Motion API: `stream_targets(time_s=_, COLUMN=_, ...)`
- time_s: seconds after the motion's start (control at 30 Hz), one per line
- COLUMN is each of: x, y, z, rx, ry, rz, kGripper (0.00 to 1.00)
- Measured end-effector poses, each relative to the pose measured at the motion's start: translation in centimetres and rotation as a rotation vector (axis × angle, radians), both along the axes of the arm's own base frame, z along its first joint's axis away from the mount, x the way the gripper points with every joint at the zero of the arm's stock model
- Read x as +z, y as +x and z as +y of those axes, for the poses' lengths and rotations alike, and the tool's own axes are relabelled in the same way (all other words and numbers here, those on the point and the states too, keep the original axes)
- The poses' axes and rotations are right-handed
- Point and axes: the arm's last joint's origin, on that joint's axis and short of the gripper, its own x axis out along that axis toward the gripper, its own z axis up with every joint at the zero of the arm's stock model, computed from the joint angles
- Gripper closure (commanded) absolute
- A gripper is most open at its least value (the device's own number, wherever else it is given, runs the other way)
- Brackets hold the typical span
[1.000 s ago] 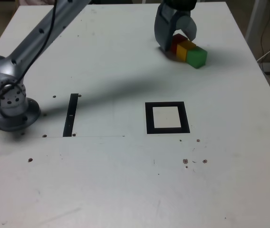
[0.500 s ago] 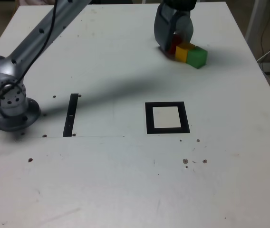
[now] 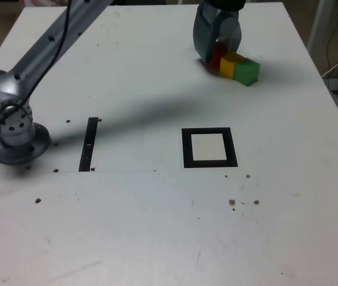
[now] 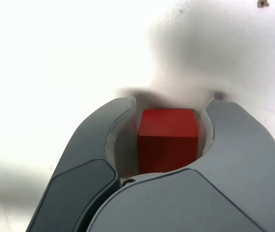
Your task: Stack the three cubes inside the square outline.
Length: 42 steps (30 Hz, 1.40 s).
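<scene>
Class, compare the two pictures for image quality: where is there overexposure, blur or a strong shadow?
Wrist view: the table is blown out to near white, and a soft blurred shadow hangs beyond the red cube, which is sharp between the fingers. Exterior view: evenly lit, slightly soft, with the arm's long shadow across the table.
</scene>
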Motion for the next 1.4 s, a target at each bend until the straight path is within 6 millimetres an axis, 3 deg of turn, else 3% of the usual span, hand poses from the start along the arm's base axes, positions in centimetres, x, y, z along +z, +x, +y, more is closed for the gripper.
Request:
stream_targets(time_s=0.33, x=3.7, y=-2.4, z=-2.6, rx=-0.023, ry=-0.006, rz=0.013, kGripper=0.62)
stream_targets(time_s=0.73, x=6.5, y=-4.1, z=-9.6, rx=-0.143, ry=-0.027, rz=0.047, kGripper=0.62)
stream_targets(time_s=1.13, x=6.2, y=-4.5, z=-18.2, rx=-0.275, ry=-0.057, rz=0.072, kGripper=0.62)
stream_targets(time_s=1.4, x=5.6, y=-6.3, z=-22.0, rx=-0.307, ry=-0.072, rz=0.059, kGripper=0.62)
